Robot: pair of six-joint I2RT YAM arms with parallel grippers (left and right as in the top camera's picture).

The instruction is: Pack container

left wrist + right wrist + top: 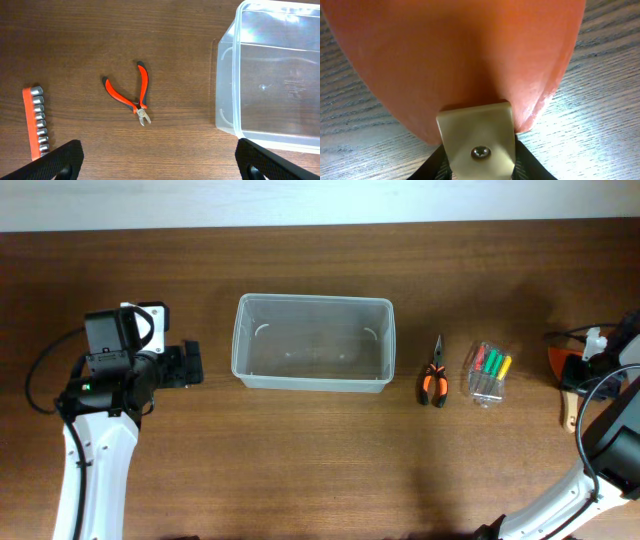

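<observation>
The container (313, 343), a large clear plastic tub, stands empty at the middle of the table; its corner also shows in the left wrist view (235, 65). My left gripper (190, 365) is open and empty to the left of it, its fingers at the bottom corners of the left wrist view (160, 165). My right gripper (585, 368) is at the far right edge. In the right wrist view its jaws (477, 165) are closed on the beige neck of an orange-bladed scraper (455, 55) that lies on the table (556, 366).
Orange-and-black pliers (432, 383) and a small clear packet of coloured screwdrivers (487, 372) lie right of the container. The left wrist view shows red-handled cutters (131, 95) and an orange strip of metal bits (35, 122) on the wood.
</observation>
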